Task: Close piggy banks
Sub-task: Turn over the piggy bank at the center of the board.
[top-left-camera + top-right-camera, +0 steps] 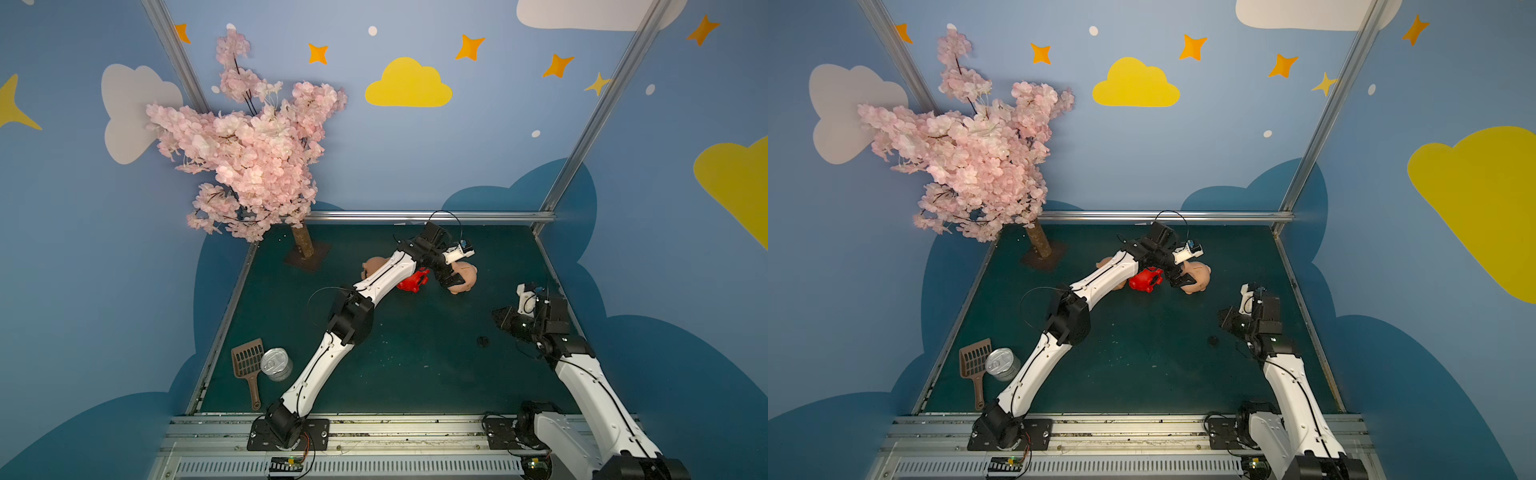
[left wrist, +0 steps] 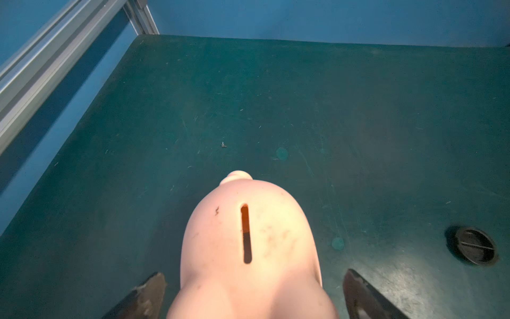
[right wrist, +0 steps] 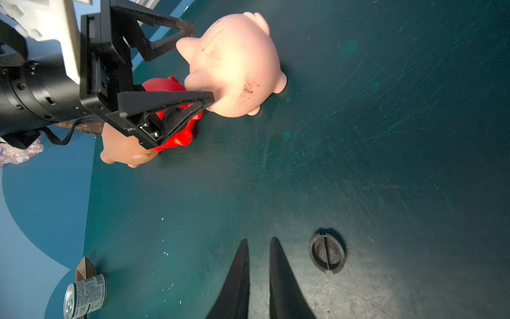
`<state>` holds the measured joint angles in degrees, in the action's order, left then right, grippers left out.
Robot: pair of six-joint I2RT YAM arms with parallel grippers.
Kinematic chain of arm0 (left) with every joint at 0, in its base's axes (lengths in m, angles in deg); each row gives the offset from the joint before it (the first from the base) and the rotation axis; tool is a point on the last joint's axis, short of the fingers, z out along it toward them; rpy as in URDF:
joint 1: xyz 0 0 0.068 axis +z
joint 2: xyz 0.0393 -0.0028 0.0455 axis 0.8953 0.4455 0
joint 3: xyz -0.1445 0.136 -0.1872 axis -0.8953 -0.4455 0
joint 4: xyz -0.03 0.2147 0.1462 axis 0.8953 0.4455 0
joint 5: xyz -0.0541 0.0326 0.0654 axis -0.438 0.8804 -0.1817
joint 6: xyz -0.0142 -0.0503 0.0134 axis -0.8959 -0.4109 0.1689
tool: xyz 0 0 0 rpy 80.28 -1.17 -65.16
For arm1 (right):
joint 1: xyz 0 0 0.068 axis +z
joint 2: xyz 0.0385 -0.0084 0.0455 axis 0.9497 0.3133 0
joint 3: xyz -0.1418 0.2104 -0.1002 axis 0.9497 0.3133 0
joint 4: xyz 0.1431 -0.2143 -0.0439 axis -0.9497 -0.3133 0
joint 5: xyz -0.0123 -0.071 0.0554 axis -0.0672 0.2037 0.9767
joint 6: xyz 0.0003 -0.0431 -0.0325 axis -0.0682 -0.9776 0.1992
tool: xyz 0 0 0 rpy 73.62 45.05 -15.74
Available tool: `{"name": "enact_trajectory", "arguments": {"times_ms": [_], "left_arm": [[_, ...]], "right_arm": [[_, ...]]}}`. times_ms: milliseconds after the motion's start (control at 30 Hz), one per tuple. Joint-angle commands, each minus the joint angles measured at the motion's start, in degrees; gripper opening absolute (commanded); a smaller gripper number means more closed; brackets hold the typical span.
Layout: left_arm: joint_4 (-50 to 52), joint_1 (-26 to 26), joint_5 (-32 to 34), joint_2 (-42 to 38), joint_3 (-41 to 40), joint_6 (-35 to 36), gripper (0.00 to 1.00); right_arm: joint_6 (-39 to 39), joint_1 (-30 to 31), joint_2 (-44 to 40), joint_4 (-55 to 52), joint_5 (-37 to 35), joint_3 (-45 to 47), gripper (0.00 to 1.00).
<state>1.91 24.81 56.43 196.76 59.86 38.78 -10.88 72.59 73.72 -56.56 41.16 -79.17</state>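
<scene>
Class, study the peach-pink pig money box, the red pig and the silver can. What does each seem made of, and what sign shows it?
Peach-pink rounded pig money box: probably moulded plastic or vinyl, matt; seamless curves, soft sheen, dirt scuffs.
Glossy red pig: likely plastic; sharp bright highlights.
Silver cylindrical can: seemingly metal; reflective lid, printed label around it.

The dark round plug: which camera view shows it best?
The right wrist view: the plug lies whole and sharp, ridge visible. The left wrist view shows it slightly blurred; in both top views it is a speck.
</scene>
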Motion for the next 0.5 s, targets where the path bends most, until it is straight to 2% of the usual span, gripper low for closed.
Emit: {"name": "enact_trajectory", "arguments": {"times_ms": [0,467], "left_arm": [[-0.78,0.18,0.65,0.61,1.43,-1.29,0.99],[0.22,-0.02,-2.60,0.15,0.28,0.30,0.94]], "right_arm": [[-0.45,-0.14,0.26,0.65,0.66,0.48,0.16],[-0.63,-0.10,1.91,1.49,1.39,0.84,0.16]]}}
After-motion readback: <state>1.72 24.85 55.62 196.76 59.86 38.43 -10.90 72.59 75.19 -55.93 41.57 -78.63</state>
